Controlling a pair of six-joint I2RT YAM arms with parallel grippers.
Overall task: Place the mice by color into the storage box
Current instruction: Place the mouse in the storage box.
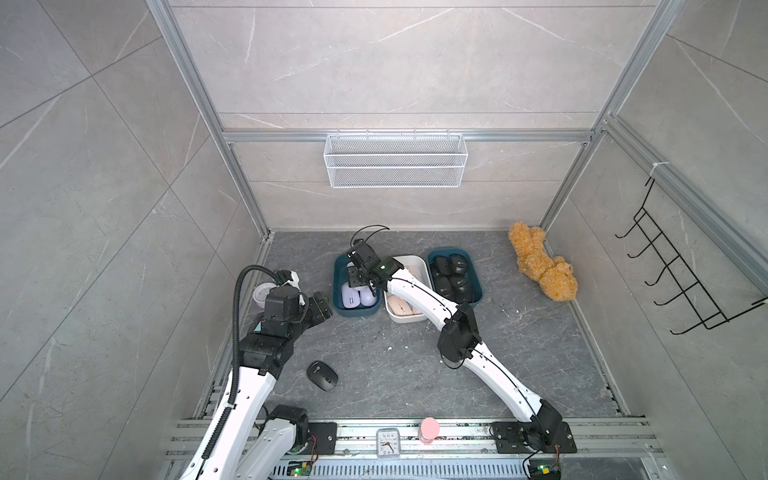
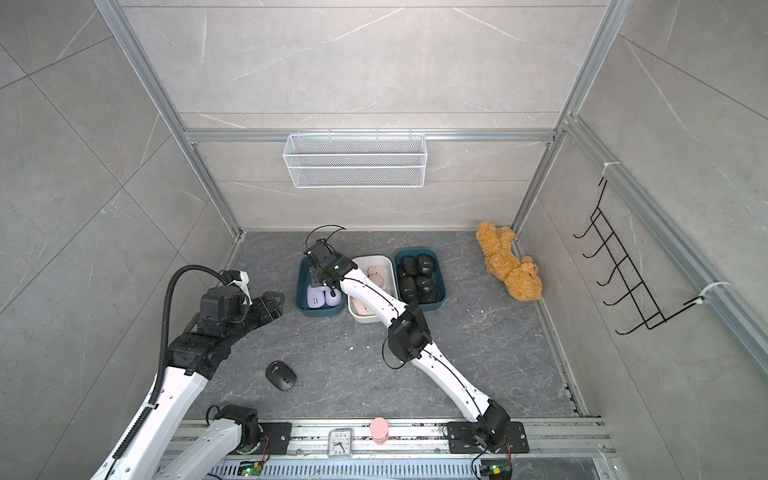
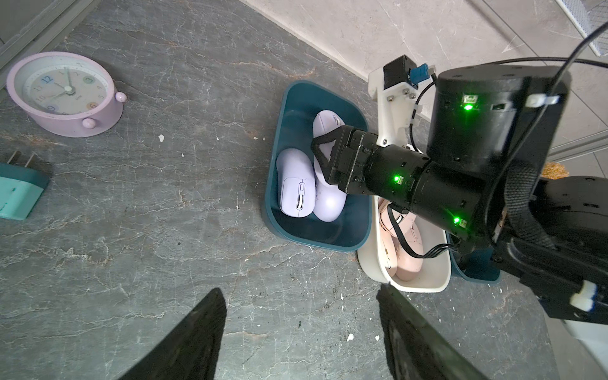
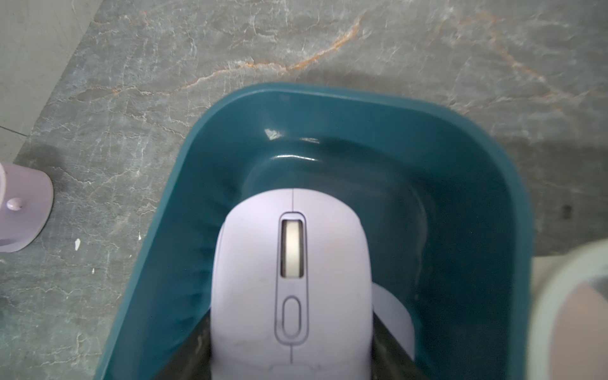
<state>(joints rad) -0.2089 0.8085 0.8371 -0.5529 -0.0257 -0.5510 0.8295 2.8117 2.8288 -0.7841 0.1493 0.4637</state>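
Observation:
My right gripper (image 4: 291, 342) is shut on a lavender mouse (image 4: 291, 279), its dark fingers pressed to both sides of it. It holds the mouse inside the left teal bin (image 4: 184, 197), low over the far end. In a top view the right gripper (image 1: 359, 280) reaches into that bin (image 1: 337, 286), above two more lavender mice (image 1: 351, 297). Pink mice (image 1: 401, 309) fill the white middle bin (image 1: 405, 319). Black mice (image 1: 453, 274) fill the right teal bin (image 1: 478, 286). One black mouse (image 1: 322, 375) lies alone on the table. My left gripper (image 3: 299, 292) hangs open and empty left of the bins.
A lavender alarm clock (image 3: 65, 92) and a teal block (image 3: 16, 194) sit by the left wall. A plush bear (image 1: 540, 266) lies in the back right corner. A small clock (image 1: 387, 442) and a pink object (image 1: 429, 430) stand on the front rail.

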